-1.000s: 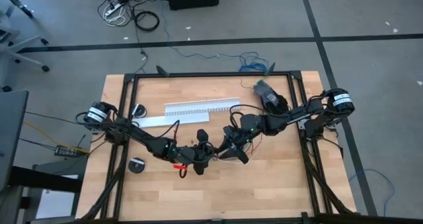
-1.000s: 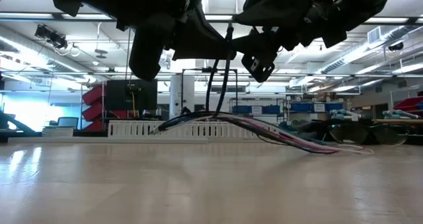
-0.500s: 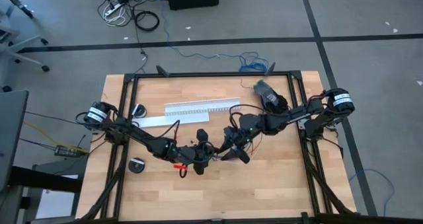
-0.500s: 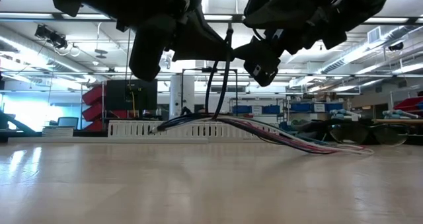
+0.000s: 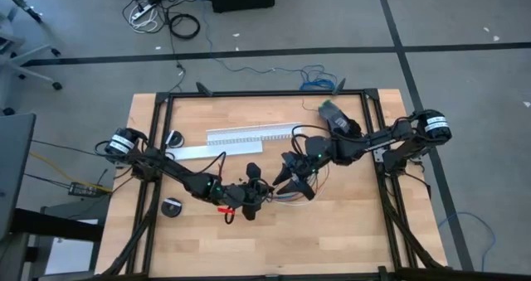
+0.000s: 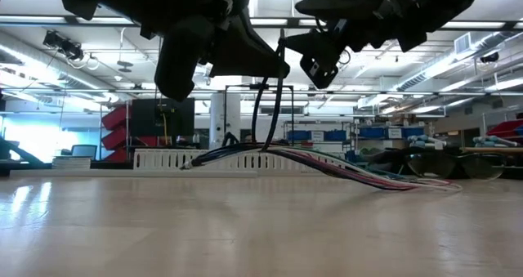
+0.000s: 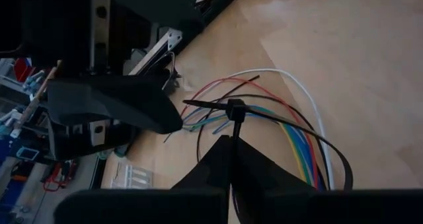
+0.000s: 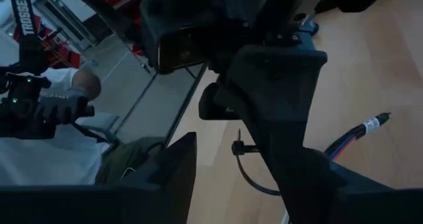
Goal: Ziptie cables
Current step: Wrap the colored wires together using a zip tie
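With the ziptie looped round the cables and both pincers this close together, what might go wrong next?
1. The left pincer, shut on the ziptie, lifts the cables off the table; a hard pull might drag wires out of the loop.
2. The right pincer is open right beside the left one, so the two might collide.
3. The thin ziptie tail may slip from the right pincer's reach.

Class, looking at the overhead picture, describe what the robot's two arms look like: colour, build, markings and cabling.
Both are dark, slender, jointed arms. The left arm and right arm each carry a white-banded round joint at the shoulder, with thin black cords alongside. Small green lights glow near the wrists, and red shows near the left gripper.
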